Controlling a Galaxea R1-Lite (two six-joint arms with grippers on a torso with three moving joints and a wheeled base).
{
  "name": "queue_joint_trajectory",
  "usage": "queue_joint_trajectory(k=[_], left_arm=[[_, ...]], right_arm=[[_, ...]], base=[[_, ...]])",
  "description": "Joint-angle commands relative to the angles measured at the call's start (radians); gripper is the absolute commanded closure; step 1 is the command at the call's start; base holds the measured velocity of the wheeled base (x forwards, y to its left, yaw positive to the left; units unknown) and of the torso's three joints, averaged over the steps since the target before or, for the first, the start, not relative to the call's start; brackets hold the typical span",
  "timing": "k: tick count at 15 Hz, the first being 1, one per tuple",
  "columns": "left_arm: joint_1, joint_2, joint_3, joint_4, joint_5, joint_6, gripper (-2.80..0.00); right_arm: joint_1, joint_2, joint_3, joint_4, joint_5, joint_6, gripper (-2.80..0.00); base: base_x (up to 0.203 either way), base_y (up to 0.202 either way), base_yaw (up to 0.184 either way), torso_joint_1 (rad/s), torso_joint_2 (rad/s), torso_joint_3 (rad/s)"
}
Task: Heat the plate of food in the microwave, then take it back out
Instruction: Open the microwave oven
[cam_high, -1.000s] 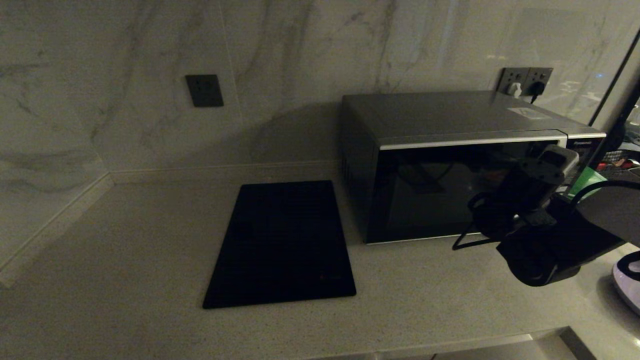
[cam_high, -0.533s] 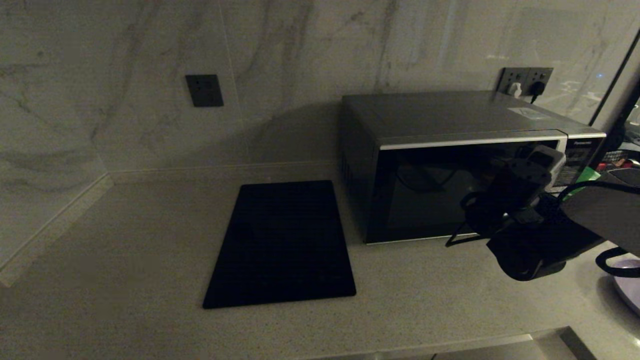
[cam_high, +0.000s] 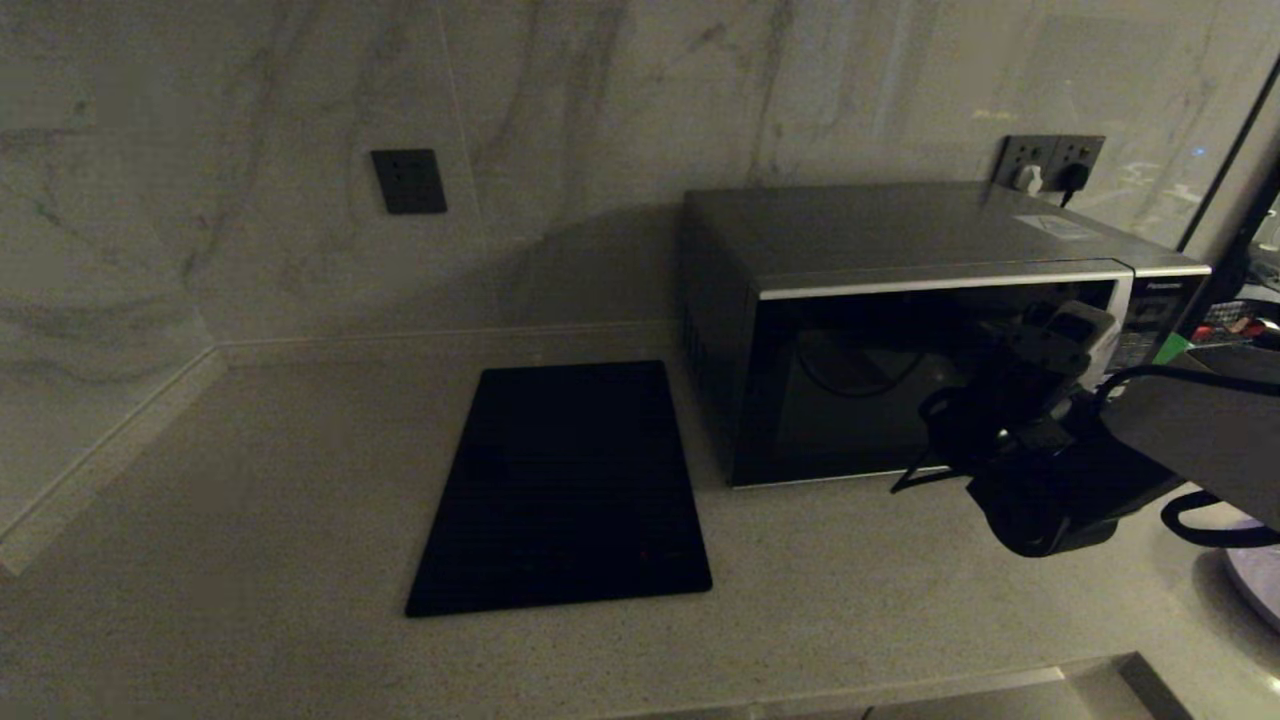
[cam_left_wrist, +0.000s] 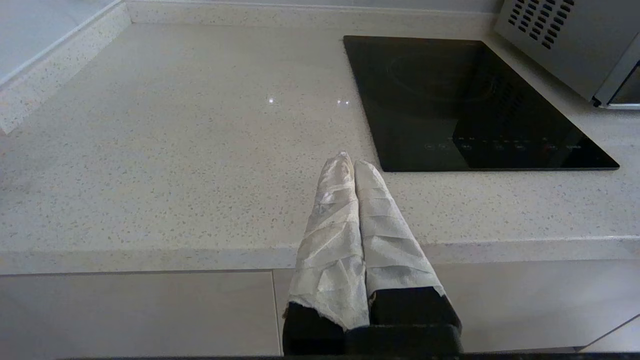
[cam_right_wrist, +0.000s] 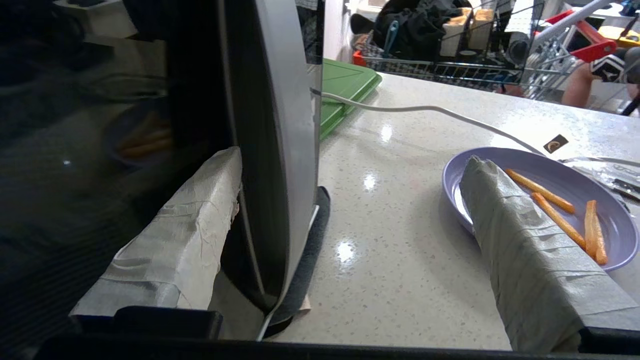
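The microwave (cam_high: 900, 330) stands at the back right of the counter with its dark glass door closed. My right gripper (cam_high: 1050, 330) (cam_right_wrist: 352, 160) is open at the door's right side. One taped finger (cam_right_wrist: 190, 225) lies against the glass beside the curved silver handle strip (cam_right_wrist: 280, 150); the other finger (cam_right_wrist: 520, 240) stands wide off in front of the plate of food. That lilac plate (cam_right_wrist: 530, 152) (cam_high: 1255, 570) holds a few orange fry sticks (cam_right_wrist: 555, 215) and sits on the counter right of the microwave. My left gripper (cam_left_wrist: 348, 160) is shut and empty at the counter's front edge.
A flat black slab (cam_high: 565, 485) (cam_left_wrist: 475, 100) lies left of the microwave. A green board (cam_right_wrist: 345, 85), a white cable (cam_right_wrist: 425, 107) and a wire basket (cam_right_wrist: 450, 55) are beyond the microwave's right side. Wall sockets (cam_high: 1050, 160) sit behind it.
My right arm has moved left and a little down, bringing its gripper in against the microwave door's handle side. The left arm has not moved.
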Motion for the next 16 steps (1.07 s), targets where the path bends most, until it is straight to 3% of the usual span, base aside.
queue_joint_trajectory(k=[1, 16], left_arm=[[0.0, 0.002, 0.0, 0.0, 0.0, -0.001, 0.0], [0.0, 0.002, 0.0, 0.0, 0.0, -0.001, 0.0]], right_arm=[[-0.004, 0.006, 0.003, -0.009, -0.01, -0.005, -2.8], [-0.019, 0.005, 0.063, -0.044, -0.021, -0.007, -2.8]], base=[[0.0, 0.0, 0.0, 0.0, 0.0, 0.0], [0.0, 0.0, 0.0, 0.0, 0.0, 0.0]])
